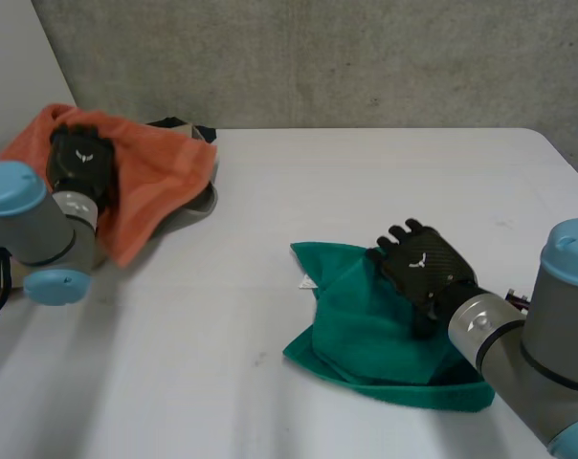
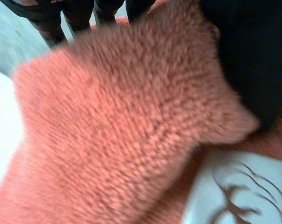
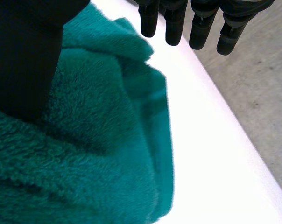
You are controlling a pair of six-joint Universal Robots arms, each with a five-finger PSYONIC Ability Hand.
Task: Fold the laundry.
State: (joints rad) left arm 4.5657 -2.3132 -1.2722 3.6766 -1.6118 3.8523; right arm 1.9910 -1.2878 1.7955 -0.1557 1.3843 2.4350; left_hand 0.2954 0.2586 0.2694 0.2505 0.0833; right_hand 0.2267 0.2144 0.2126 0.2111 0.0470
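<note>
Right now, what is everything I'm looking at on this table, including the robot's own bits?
orange towel: one, orange, bunched at the table's far left corner
green towel: one, green, rumpled, near right of the table
dark cloth: one, dark, behind the orange towel
pale cloth: one, greyish, under the orange towel's edge
table: one, white
wall: one, grey, behind the table
left arm, right arm: two, grey with light-blue caps
left hand: one, black, on the orange towel
right hand: one, black, on the green towel, fingers straight
</note>
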